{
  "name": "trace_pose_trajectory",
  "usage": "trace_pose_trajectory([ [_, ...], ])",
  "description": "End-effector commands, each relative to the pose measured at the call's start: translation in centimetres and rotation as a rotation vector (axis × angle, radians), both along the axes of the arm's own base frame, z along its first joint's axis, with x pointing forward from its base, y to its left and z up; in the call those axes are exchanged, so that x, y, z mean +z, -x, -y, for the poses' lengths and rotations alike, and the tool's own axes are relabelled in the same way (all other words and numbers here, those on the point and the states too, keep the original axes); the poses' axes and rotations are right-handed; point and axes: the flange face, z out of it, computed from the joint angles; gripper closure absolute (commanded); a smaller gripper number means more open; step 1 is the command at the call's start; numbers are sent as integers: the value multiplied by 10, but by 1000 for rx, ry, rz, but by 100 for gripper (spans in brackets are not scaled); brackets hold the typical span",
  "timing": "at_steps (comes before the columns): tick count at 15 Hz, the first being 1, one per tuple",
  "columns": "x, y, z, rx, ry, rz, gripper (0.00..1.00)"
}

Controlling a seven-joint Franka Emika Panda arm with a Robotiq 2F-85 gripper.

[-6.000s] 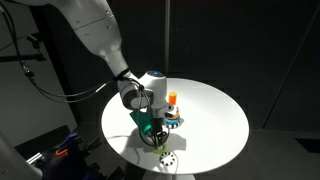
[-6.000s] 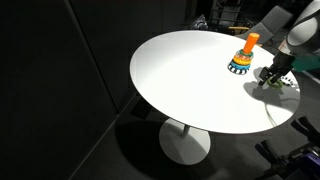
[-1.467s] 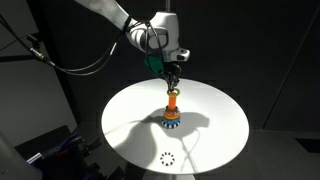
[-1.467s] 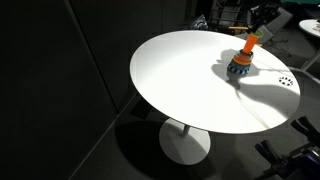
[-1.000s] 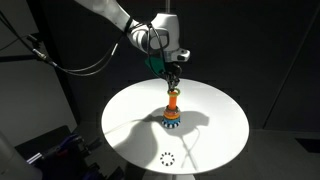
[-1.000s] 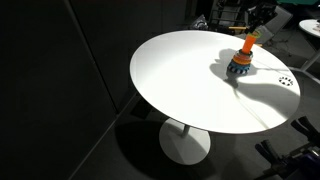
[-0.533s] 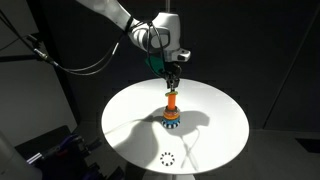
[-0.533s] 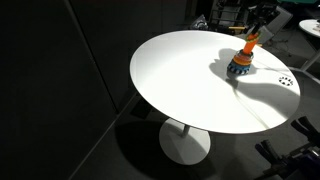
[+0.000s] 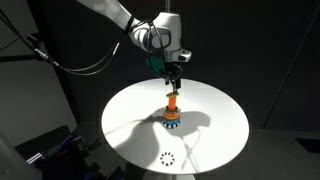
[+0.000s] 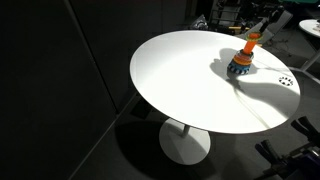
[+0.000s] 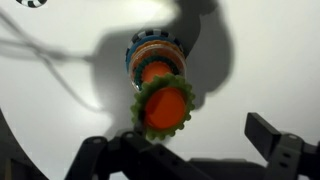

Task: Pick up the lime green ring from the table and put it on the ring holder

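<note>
Gripper (image 9: pixel 174 76): jaws spread wide, nothing held, hanging right above the peg.
Lime green ring (image 11: pixel 141 101): around the peg's top on the ring holder (image 9: pixel 172 113).
Dotted ring (image 9: pixel 168 158): on the table (image 9: pixel 220 120), six o'clock from the holder.

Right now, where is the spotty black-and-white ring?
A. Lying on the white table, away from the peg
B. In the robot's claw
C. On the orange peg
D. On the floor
A: the spotty ring lies flat on the table near its edge, well apart from the peg stand.
</note>
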Motion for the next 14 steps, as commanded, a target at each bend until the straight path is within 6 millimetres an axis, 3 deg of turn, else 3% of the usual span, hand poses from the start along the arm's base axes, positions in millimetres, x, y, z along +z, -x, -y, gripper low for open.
trace_pose_trajectory([
  [1,7,-3,9,-21,-11,-9,0],
  [14,-3,0,40,-65,-14,-28,0],
])
